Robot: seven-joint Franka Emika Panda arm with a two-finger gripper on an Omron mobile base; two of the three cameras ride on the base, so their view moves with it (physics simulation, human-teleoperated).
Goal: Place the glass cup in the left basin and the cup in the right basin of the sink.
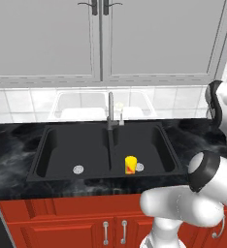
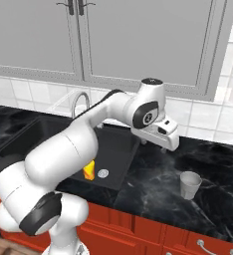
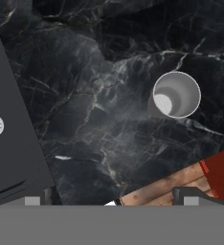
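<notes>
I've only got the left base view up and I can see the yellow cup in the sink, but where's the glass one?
Observer: The small translucent grey-white glass cup stands upright on the black marbled counter, to the right of the matte black sink.
Operator: Is the arm on it yet?
Observer: No. The two-finger gripper hangs above the counter between sink and glass cup, jaws open, holding nothing.
Operator: Is anything inside the glass?
Observer: The hand view looks down into it; it looks empty.
Operator: Which basin has the yellow one?
Observer: The opaque yellow cup is upright in the narrower right basin, beside its silver drain.
</notes>
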